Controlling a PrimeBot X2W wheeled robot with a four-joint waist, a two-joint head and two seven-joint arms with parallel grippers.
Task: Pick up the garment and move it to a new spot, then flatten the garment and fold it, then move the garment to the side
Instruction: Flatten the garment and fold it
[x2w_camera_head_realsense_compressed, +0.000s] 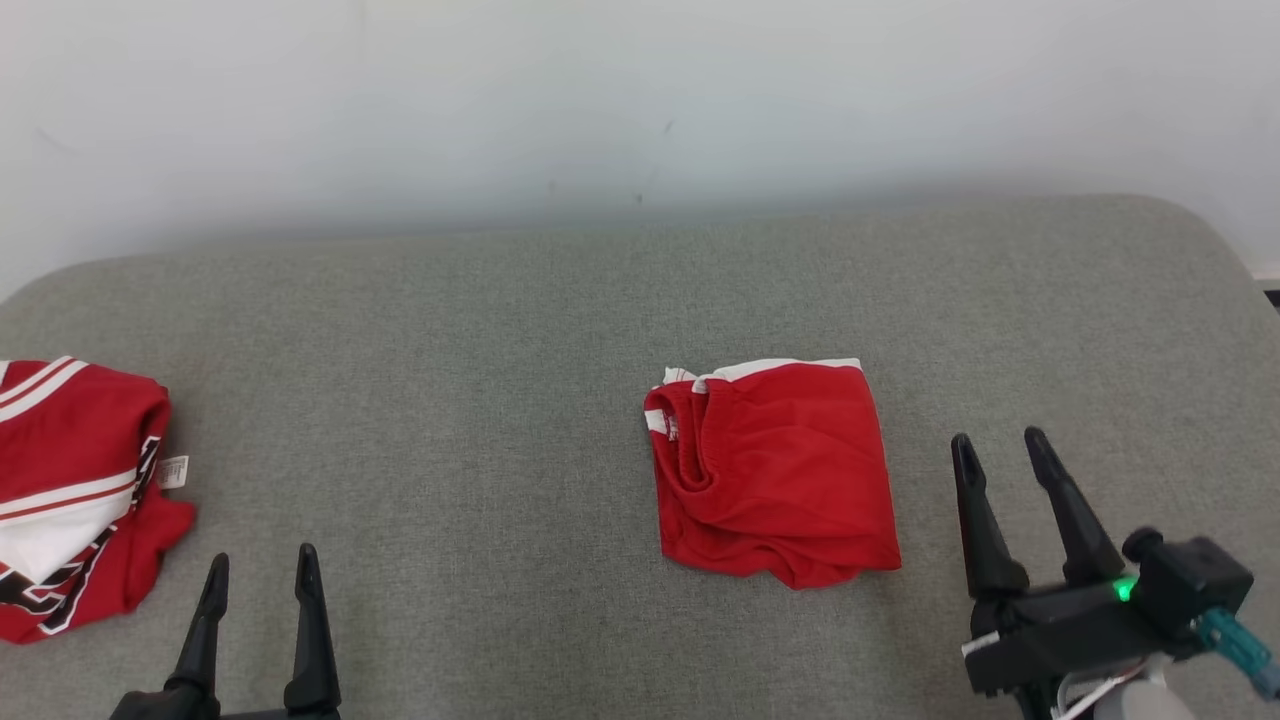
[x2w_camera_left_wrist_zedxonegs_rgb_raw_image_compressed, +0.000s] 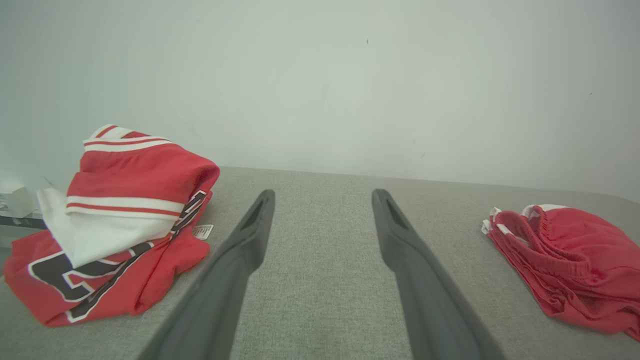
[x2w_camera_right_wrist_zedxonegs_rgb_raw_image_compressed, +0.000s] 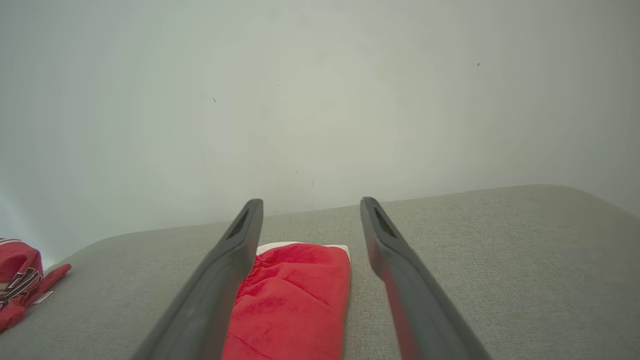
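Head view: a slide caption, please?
Folded red garment lies on grey surface between open left gripper and right gripper.

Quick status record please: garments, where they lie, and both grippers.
surface: grey table
shorts: red, folded, mid-table, untouched
jersey: red and white, loose pile at table's left edge
left gripper: jaws open, empty, between jersey and shorts
right gripper: jaws open, empty, right of shorts, apart

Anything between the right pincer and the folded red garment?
No. In the head view the stretch between the right pincer and the folded red garment is bare grey cushion; pincer open, clear of the cloth.
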